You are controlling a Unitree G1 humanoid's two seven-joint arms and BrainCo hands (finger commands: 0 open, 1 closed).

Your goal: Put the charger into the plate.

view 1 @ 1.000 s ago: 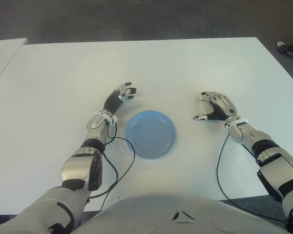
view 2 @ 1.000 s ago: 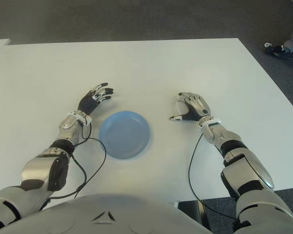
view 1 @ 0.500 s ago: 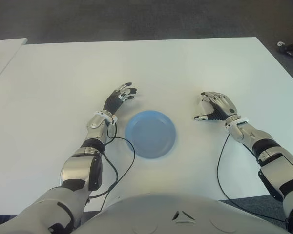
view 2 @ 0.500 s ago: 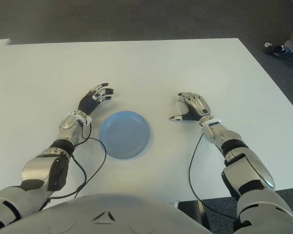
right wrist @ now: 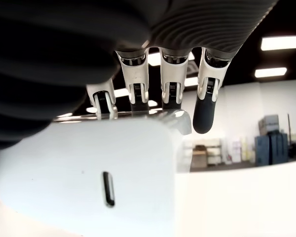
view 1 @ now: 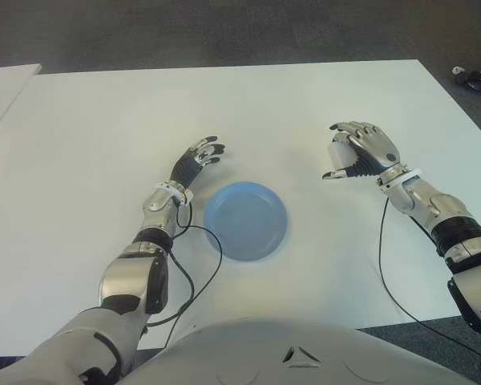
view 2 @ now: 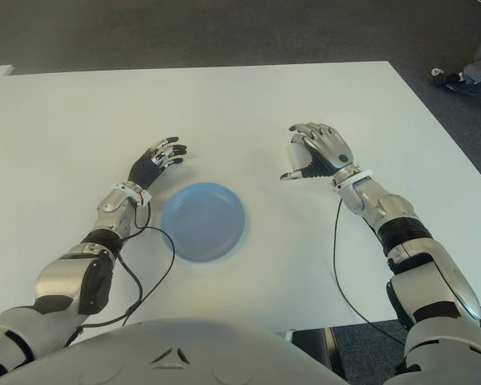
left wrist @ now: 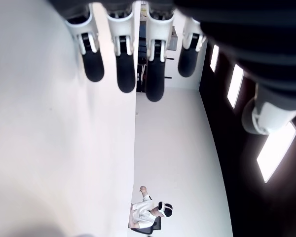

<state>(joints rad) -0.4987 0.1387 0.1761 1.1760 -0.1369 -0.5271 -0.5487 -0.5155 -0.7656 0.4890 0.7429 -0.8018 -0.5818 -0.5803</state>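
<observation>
My right hand (view 1: 354, 151) hovers above the white table (view 1: 305, 104), to the right of the blue plate (view 1: 246, 220). Its fingers are curled around a white charger (view 1: 338, 152), a rounded block whose port slot shows close up in the right wrist view on the charger (right wrist: 89, 187). The plate lies bare in the middle of the table. My left hand (view 1: 197, 158) shows just beyond the plate's left rim, fingers spread and holding nothing.
Black cables (view 1: 194, 277) trail from both wrists across the table towards its near edge. The table's right edge (view 1: 465, 104) runs close to my right arm. A person's shoe (view 1: 465, 76) shows on the floor at the far right.
My right hand has risen off the table with the charger in its fingers and moved slightly away from me. The left hand and the plate have stayed put.
</observation>
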